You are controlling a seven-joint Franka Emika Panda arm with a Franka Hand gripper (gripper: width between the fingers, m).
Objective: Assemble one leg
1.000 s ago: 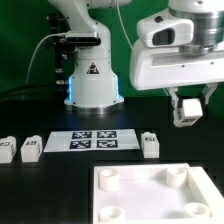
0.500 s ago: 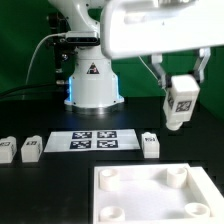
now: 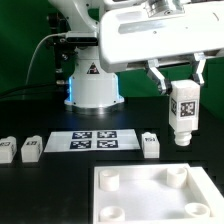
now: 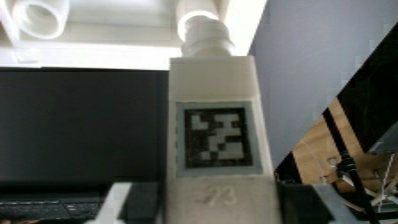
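Observation:
My gripper (image 3: 181, 84) is shut on a leg (image 3: 183, 112), a small white block with a black-and-white tag on its face. The leg hangs upright in the air at the exterior view's right, above the table and behind the large white plate (image 3: 150, 210). In the wrist view the leg (image 4: 215, 120) fills the middle, tag facing the camera, its round peg end pointing away, with the dark fingers (image 4: 306, 203) pressed on both sides. Three more legs lie on the table: one (image 3: 150, 144) by the marker board, two at the exterior view's left (image 3: 31, 148) (image 3: 6, 150).
The marker board (image 3: 93, 141) lies flat in the middle of the table. The robot's white base (image 3: 93, 82) stands behind it. The white plate with round corner sockets (image 3: 178, 174) fills the near right.
The gripper with the leg has moved down and forward, and the leg has turned from tilted to upright with its tag facing the exterior camera.

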